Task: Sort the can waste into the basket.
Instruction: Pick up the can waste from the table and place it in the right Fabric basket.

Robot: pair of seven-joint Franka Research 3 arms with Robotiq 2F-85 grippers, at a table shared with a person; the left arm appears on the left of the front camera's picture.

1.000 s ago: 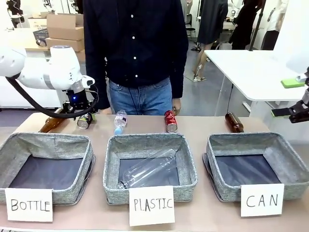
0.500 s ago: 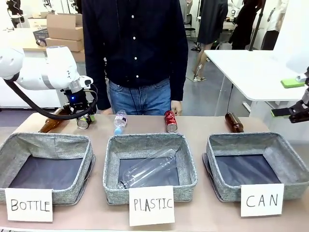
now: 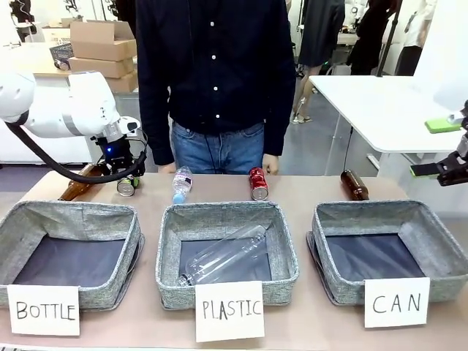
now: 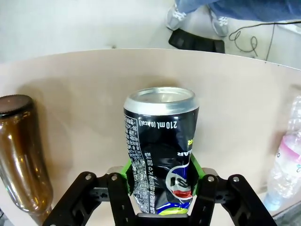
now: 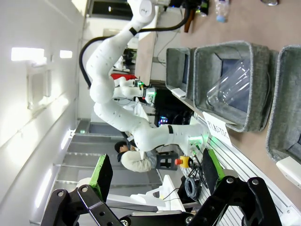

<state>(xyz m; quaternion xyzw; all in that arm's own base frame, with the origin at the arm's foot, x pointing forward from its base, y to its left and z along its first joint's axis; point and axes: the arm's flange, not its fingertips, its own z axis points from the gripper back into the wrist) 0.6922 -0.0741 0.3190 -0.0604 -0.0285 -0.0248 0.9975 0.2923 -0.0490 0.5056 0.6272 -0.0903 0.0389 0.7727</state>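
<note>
Nearest the robot's side, the basket signed PLASTIC (image 3: 172, 285) sits mid-tabletop (image 3: 300, 322) with a clear plastic bottle (image 3: 223, 256) lying in it. To its right stands the basket (image 3: 380, 208) behind the white CAN sign (image 3: 397, 302), with no can inside it; to its left is the basket signed BOTTLE (image 3: 73, 210). Beyond the PLASTIC basket's far rim lies a row of things: a small clear bottle (image 3: 181, 184) just behind its left corner, the red can (image 3: 257, 183) behind its right corner, and a brown bottle (image 3: 355, 184) further right. Further left, the left hand (image 4: 160, 176) is clenched on the black can (image 4: 162, 155), green pads pressed against the can's dented lower sides. Whether that can rests on the tabletop or hangs just above it cannot be told. Another brown bottle (image 4: 21, 150) lies just beside it, on the side away from the PLASTIC basket. The right hand (image 5: 156, 170) is released, fingers wide apart with nothing between them, held high and well off to the right of the PLASTIC basket. Behind the PLASTIC basket, at the tabletop's far edge, stands a person (image 3: 216, 73) in a dark shirt and jeans.
</note>
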